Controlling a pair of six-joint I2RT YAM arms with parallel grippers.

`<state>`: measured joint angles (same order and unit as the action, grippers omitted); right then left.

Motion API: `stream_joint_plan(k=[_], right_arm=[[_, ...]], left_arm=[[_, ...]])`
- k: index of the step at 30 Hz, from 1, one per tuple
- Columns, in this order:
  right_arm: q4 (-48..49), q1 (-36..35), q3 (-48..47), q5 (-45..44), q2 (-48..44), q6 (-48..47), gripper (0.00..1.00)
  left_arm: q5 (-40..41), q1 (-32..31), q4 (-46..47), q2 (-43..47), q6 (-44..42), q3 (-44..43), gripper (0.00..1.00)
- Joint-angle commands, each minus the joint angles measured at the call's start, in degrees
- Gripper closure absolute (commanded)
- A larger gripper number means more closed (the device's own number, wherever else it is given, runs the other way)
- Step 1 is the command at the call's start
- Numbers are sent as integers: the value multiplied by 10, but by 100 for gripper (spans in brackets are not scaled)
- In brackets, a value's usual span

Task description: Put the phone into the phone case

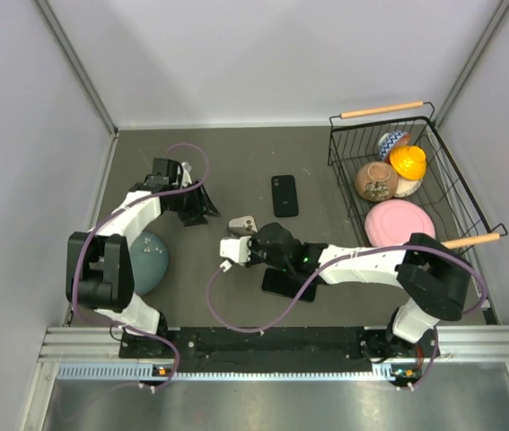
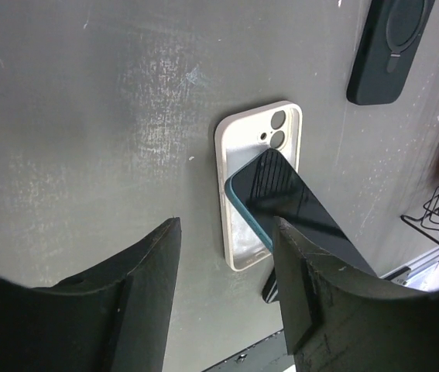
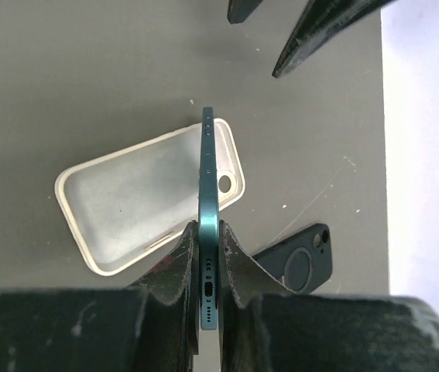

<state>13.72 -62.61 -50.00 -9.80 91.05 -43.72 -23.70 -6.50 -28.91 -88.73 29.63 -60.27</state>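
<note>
Right jaws clamped on the phone [image 3: 207,178], held on edge over the camera-cutout end of the phone case [image 3: 134,198], which lies flat near the bench [image 1: 236,162] centre. Left jaws apart, hovering nearby.

From where I stand, the left arm [image 1: 133,215] folds at the elbow and turns its wrist toward the middle of the table. The left gripper [image 2: 227,232] has its jaws standing well apart (nothing between them). The right arm [image 1: 362,260] stretches low across to the left, and the right gripper [image 3: 207,227] is pinched tight on the phone [image 3: 207,170], held edge-up.
</note>
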Motion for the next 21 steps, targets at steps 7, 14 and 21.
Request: stream_joint_plan(k=[7, 14, 21], right_arm=[[74, -51, 4, -104, 36, -74, 100], [76, -51, -3, -128, 15, -89, 100], [59, -51, -5, -112, 11, -91, 100]], left_arm=[[-33, -10, 46, -35, -2, -7, 48], [-27, -17, 45, -36, 2, -7, 48], [-31, -20, 48, -29, 7, -1, 48]])
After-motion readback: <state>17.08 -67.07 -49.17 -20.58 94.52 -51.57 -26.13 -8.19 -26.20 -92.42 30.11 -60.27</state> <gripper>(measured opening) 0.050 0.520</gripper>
